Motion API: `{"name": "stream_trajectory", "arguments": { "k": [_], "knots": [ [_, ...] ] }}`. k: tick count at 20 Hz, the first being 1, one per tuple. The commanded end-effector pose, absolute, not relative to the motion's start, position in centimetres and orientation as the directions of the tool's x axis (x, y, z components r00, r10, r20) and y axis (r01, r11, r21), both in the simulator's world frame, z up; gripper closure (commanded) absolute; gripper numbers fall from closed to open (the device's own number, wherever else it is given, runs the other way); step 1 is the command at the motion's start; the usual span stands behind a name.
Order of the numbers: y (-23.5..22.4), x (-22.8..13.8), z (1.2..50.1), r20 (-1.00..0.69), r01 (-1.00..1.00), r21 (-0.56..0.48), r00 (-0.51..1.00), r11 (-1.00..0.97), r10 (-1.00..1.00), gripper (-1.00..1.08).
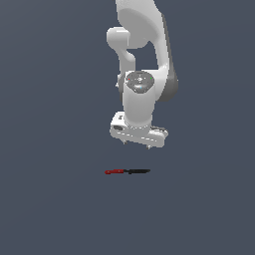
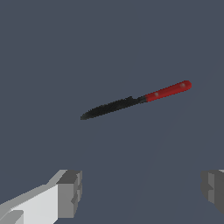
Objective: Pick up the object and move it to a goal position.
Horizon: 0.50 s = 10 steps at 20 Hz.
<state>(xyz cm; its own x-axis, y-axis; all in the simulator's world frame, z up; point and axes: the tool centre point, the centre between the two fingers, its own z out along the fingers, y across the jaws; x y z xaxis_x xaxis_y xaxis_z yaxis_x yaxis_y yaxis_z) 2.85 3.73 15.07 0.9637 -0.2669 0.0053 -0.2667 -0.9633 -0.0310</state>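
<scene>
The object (image 1: pixel 127 171) is a thin knife-like stick lying flat on the grey floor, its red half toward the exterior view's left and its black half toward the right. In the wrist view the object (image 2: pixel 135 101) lies at a slant, apart from both fingers. My gripper (image 1: pixel 137 145) hangs a short way above it, slightly toward the exterior view's right. The gripper (image 2: pixel 142 190) is open, its grey fingertips (image 2: pixel 70 193) set wide apart with nothing between them.
Only the plain dark grey floor (image 1: pixel 50 199) surrounds the object. The white arm (image 1: pixel 142 60) rises above the gripper.
</scene>
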Motion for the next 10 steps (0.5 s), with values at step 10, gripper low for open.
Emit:
{"name": "stream_trajectory", "arguments": {
  "k": [10],
  "knots": [
    [2.7,4.6,12.7,-0.014,-0.574,-0.029,0.819,-0.819,-0.574,-0.92]
  ]
}}
